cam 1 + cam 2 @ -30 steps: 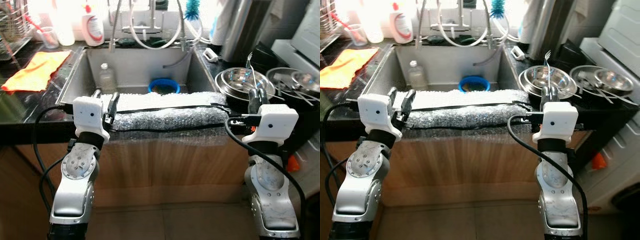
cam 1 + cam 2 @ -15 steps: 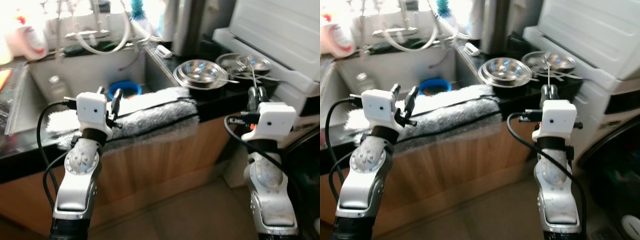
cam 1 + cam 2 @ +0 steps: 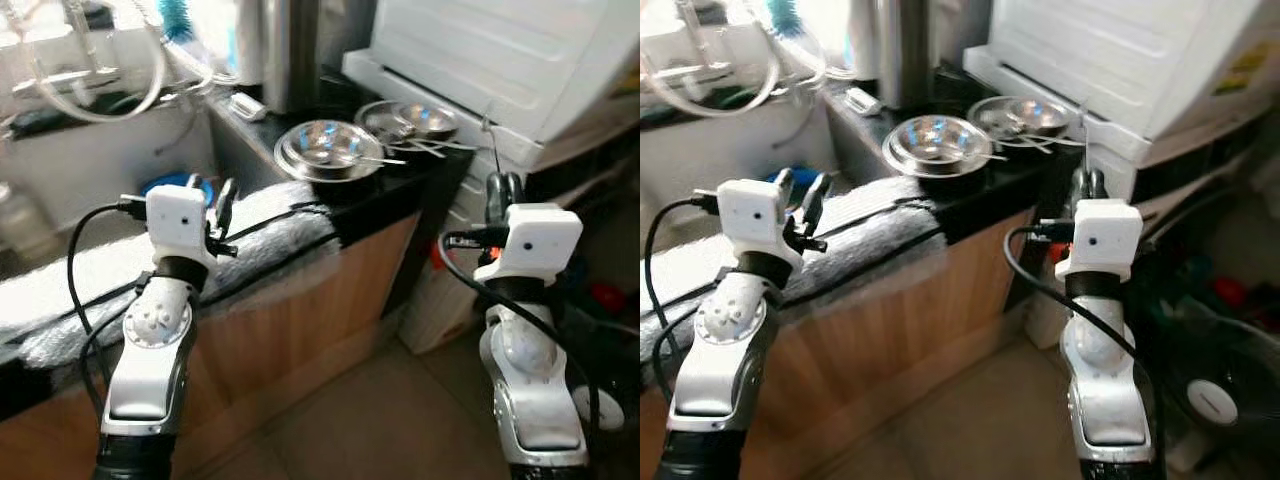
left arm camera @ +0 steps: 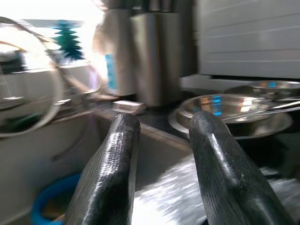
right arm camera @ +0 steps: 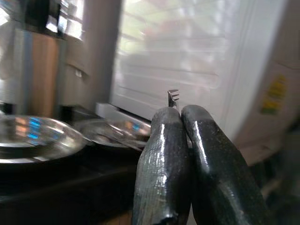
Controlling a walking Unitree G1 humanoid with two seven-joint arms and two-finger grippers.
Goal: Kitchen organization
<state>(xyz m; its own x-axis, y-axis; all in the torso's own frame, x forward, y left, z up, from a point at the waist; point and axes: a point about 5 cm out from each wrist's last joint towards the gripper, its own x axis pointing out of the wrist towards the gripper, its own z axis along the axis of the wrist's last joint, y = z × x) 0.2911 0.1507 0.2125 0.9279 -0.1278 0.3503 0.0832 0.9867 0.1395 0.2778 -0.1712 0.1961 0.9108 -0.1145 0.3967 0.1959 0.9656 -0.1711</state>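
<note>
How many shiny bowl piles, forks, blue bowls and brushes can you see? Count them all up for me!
Shiny bowl piles: 2
Fork, pinched in the right gripper: 1
Blue bowl in the sink: 1
Bottle brush: 1
Total: 5

fork point(image 5: 173, 97) handle hidden between right gripper point(image 5: 180, 117) fingers, only tines show. sink point(image 3: 60, 190) cut off by the picture's edge. blue bowl point(image 4: 51, 199) partly behind left gripper point(image 4: 161, 124) finger, blurred.
</note>
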